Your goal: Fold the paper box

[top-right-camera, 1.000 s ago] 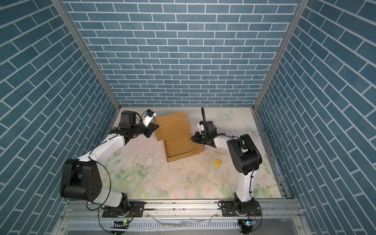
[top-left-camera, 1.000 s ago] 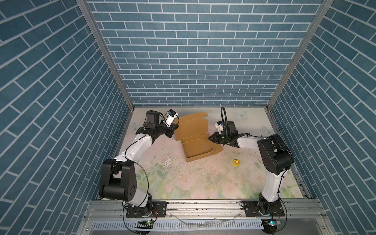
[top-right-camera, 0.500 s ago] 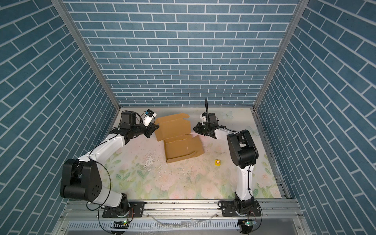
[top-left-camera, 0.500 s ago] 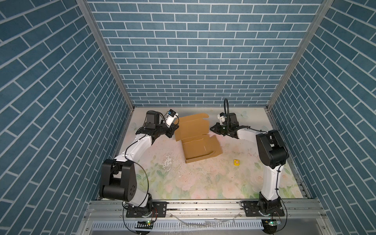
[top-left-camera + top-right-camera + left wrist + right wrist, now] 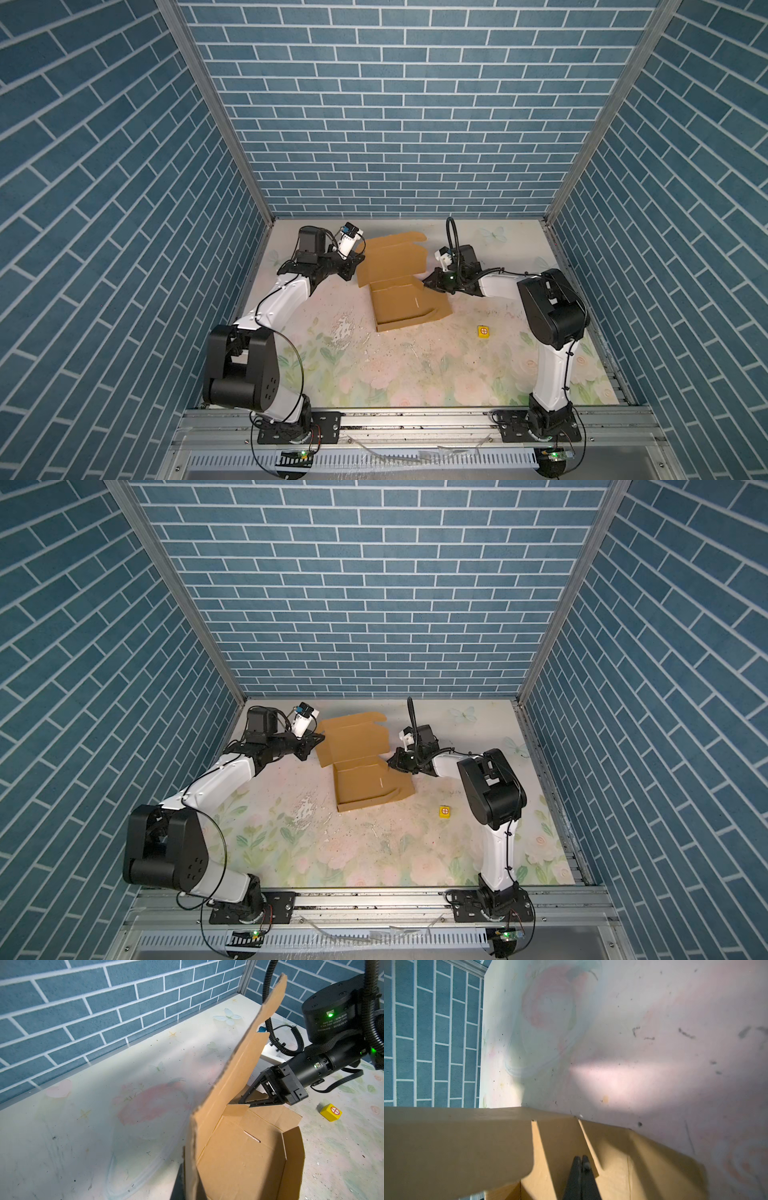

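Note:
The paper box [image 5: 395, 305] [image 5: 357, 783] is brown die-cut cardboard lying toward the back middle of the table. Its base tray is partly formed and its lid panel [image 5: 234, 1076] stands raised. My left gripper [image 5: 358, 261] [image 5: 320, 741] is shut on the left edge of that lid panel, which runs down between its fingers [image 5: 178, 1186]. My right gripper [image 5: 425, 285] [image 5: 390, 764] is shut with nothing in it. In the left wrist view its tips [image 5: 241, 1102] sit against a small flap at the box's right side. In the right wrist view the closed fingers [image 5: 581, 1158] rest on cardboard [image 5: 467, 1147].
A tiny yellow cube [image 5: 483, 331] [image 5: 445, 811] [image 5: 330, 1112] with a red crossed circle lies on the floral table right of the box. White scuffs [image 5: 343, 332] mark the mat in front of the box. Blue brick walls close in the back and both sides.
My right gripper swung toward the back wall, then came forward again to the box's right flap. The left gripper kept its hold on the lid panel.

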